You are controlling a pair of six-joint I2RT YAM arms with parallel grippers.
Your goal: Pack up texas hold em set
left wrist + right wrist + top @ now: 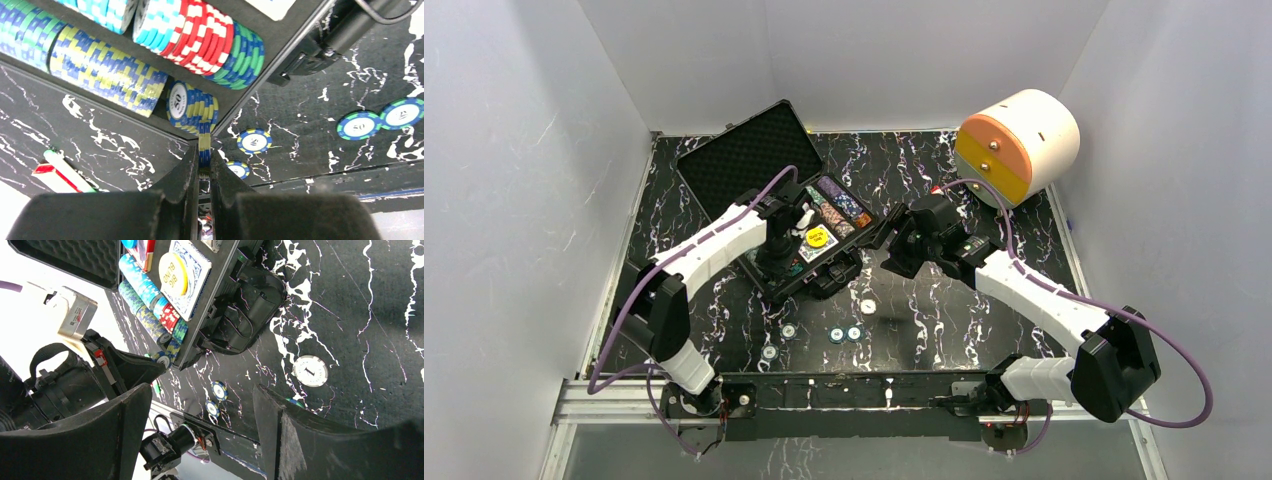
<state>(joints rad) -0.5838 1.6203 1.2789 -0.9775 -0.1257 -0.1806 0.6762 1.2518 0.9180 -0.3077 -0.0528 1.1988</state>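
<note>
The black case (724, 160) lies open at the table's centre, lid tilted back. Rows of multicoloured chips (190, 30) fill its slots. My left gripper (204, 156) is shut on a blue-yellow chip (204, 142), held on edge at the near end of a chip row (192, 102); in the top view it is over the case's front-left corner (781, 255). My right gripper (202, 390) is open and empty, hovering right of the case (886, 250). A yellow big-blind button (173, 273) lies on a card deck (196, 282) in the case.
Loose chips lie on the table before the case: two blue-yellow (254, 141) (237, 169), two green-blue (358, 125) (402, 112). A white round button (310, 370) lies near the case handle (250, 315). A white cylinder with orange-yellow drawers (1019, 145) stands back right.
</note>
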